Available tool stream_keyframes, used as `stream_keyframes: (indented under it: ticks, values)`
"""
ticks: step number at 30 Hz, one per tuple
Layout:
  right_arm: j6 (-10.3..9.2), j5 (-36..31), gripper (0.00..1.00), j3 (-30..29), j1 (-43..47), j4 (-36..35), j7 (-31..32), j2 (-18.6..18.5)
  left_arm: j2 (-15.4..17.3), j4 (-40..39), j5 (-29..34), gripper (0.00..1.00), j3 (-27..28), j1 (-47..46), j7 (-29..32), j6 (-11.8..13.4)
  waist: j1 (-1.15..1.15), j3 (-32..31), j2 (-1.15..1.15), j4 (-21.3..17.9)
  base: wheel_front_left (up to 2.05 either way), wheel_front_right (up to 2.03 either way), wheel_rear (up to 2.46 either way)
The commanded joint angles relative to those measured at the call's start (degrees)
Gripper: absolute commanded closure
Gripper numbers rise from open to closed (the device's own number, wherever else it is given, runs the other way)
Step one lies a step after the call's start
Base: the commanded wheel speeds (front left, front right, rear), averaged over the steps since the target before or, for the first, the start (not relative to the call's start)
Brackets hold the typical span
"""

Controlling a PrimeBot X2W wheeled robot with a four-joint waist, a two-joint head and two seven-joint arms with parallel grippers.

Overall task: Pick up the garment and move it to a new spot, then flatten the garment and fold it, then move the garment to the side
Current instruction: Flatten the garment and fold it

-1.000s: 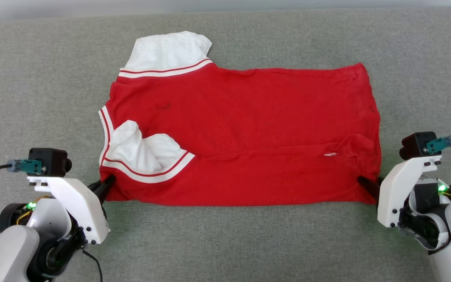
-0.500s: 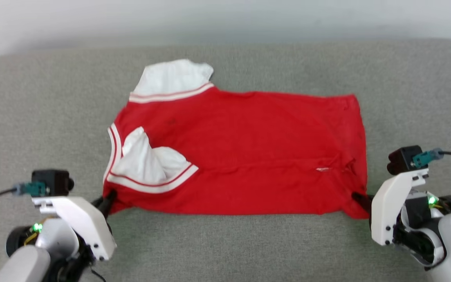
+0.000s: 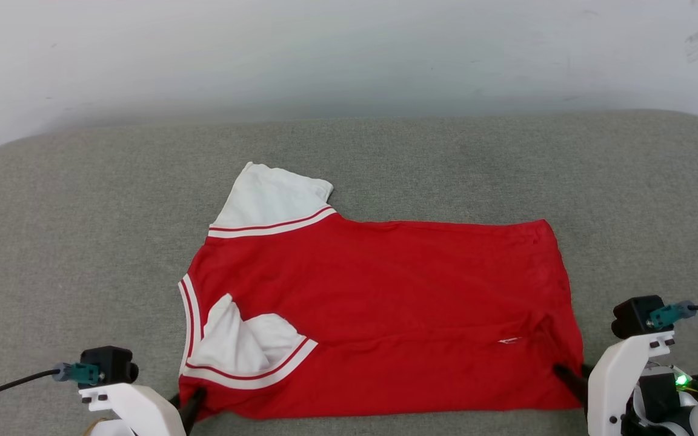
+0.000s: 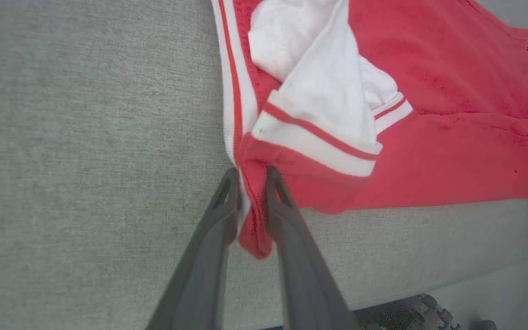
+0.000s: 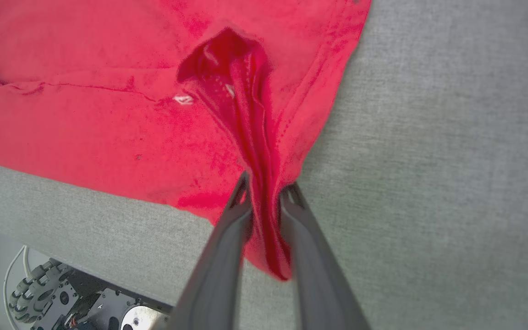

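Both the left gripper (image 4: 251, 176) and right gripper (image 5: 267, 183), nearly closed, pinch near corners of the garment (image 3: 385, 303), lying nearly flat on the grey cushion (image 3: 82, 242): flattening looks done, folding and side move remain

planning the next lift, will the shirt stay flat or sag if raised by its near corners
Likely floppy: the shirt bunches into folds at the right tool, so it should sag between grips. Probably light: thin cloth lying flat. The crumpled sleeve may flop loose.
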Motion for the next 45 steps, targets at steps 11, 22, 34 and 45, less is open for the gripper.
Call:
stream_keyframes:
  ticks: [11, 22, 34, 45]
  values:
    - [-0.02, -9.68, 0.00, -2.36, -2.25, -4.34, -26.36, 2.88, -1.05, 2.76, 6.39, 0.00, 4.04, -8.53, -13.11, -0.15, 0.00, 0.96, 0.00, -3.32, 0.00, 0.00, 0.00]
    - [-0.02, -15.20, 0.00, -5.09, -9.14, -11.77, -37.37, 9.49, 0.74, 4.78, 11.04, 0.00, 6.21, -26.61, -16.10, -1.51, 0.00, 13.76, 0.00, -7.46, 0.00, 0.00, 0.00]
    - [-0.02, -16.50, 0.00, -4.62, -14.03, -15.71, -40.98, 12.47, 7.92, 11.40, 6.95, 0.00, 4.61, -47.56, 1.60, -10.32, 0.00, 24.95, 0.00, -12.02, 0.00, 0.00, 0.00]
    - [-0.02, -14.42, 0.00, -2.47, -15.04, -13.98, -43.89, 14.11, 15.03, 19.11, 2.20, 0.00, 0.17, -55.75, 28.22, -11.27, 0.00, 30.89, 0.00, -17.22, 0.00, 0.00, 0.00]
